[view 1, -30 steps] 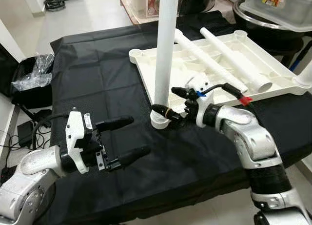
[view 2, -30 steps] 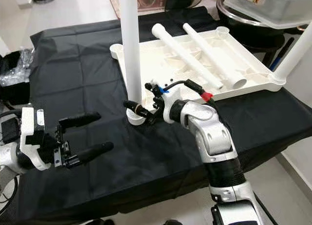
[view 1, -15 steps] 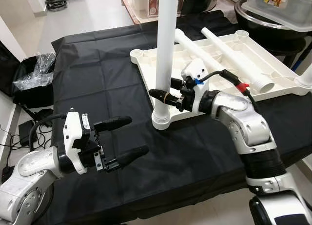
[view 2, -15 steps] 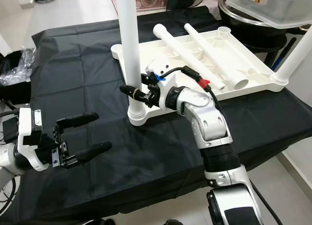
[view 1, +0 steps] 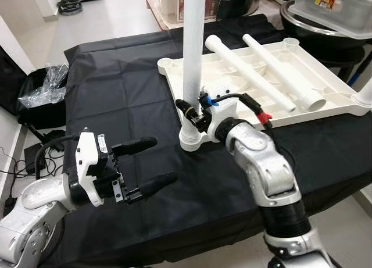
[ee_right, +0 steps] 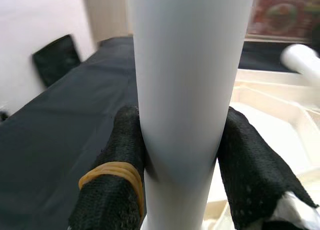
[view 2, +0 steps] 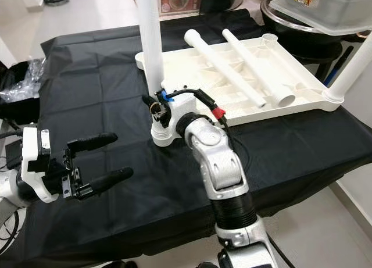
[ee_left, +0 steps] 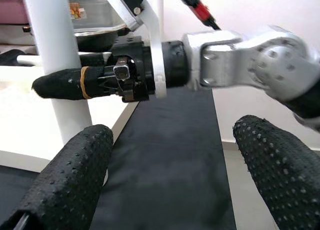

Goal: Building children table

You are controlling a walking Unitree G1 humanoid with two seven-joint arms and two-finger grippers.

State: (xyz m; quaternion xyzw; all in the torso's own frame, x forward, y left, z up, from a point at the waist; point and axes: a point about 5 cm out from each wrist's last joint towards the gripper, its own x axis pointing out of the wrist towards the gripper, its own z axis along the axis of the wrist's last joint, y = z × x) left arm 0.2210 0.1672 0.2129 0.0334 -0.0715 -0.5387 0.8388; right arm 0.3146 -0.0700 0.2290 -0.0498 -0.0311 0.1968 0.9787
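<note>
A white children's table top (view 1: 328, 76) lies upside down on the black-covered table. One white leg (view 1: 192, 47) stands upright in its near left corner socket. My right gripper (view 1: 189, 110) is shut on this leg just above the socket; in the right wrist view its black fingers (ee_right: 120, 165) press both sides of the upright leg (ee_right: 190, 80). Two loose legs (view 1: 244, 61) lie across the table top. Another leg (view 2: 351, 64) stands at the near right corner. My left gripper (view 1: 163, 160) hovers open over the cloth at the front left, empty.
The black cloth (view 1: 116, 93) covers the work table down to its front edge. A plastic bag (view 1: 43, 88) and cables lie on the floor at the left. A clear lidded container (view 1: 331, 12) sits on a dark pot at the back right.
My right gripper rose a little and turned, staying at the upright leg. The left gripper stayed where it was, open.
</note>
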